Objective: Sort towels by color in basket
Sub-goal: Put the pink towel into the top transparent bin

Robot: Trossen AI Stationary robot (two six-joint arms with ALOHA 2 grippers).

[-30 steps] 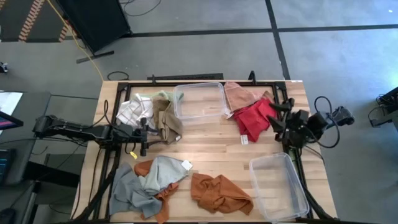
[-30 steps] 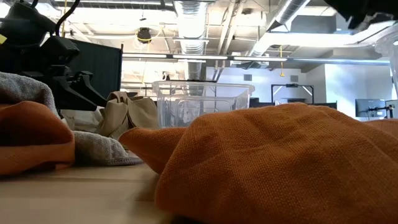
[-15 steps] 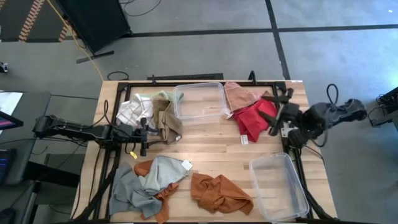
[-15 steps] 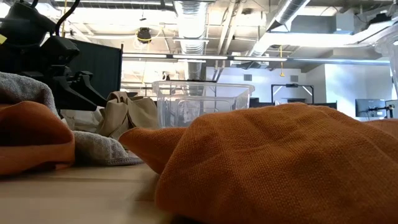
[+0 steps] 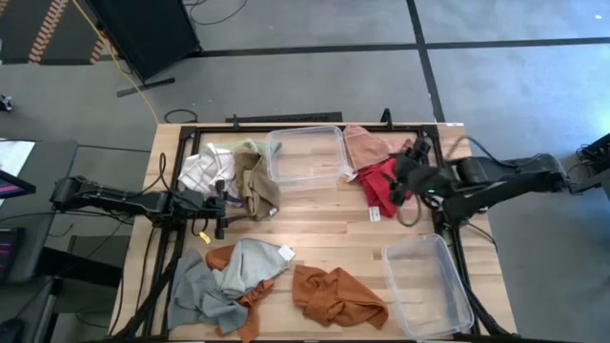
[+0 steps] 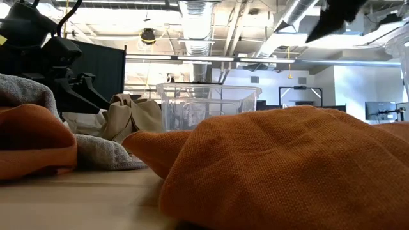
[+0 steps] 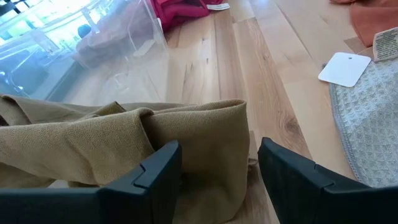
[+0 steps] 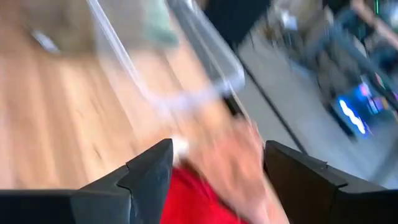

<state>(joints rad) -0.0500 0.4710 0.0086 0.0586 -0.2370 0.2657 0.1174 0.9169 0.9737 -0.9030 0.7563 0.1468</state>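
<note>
My left gripper (image 7: 217, 180) is open low at the table's left side. Its fingers stand on either side of the tan towel (image 7: 124, 140) (image 5: 255, 186), beside the white-checked towel (image 5: 202, 170) and a pale green one (image 5: 250, 148). My right gripper (image 5: 405, 176) (image 8: 217, 180) is open above the red towel (image 5: 384, 183), which lies against the pink towel (image 5: 367, 145). Grey (image 5: 195, 295), pale green (image 5: 250, 265) and rust orange (image 5: 338, 295) towels lie at the near edge. The orange one fills the low view (image 6: 287, 166). My left gripper has the tan towel's folded edge (image 7: 211, 143) lying on the table between its open fingers, which come level from the table's left. I cannot tell whether the fingers touch it.
One clear plastic bin (image 5: 307, 154) stands at the far middle, between the two far piles. A second (image 5: 426, 284) stands at the near right corner. A white tag (image 5: 374, 215) lies on the bare wood in the middle. A black frame runs along the table's edges.
My right arm has stretched out from the table's right edge toward the left, and its gripper has turned and swung over the red towel. No towel has moved.
</note>
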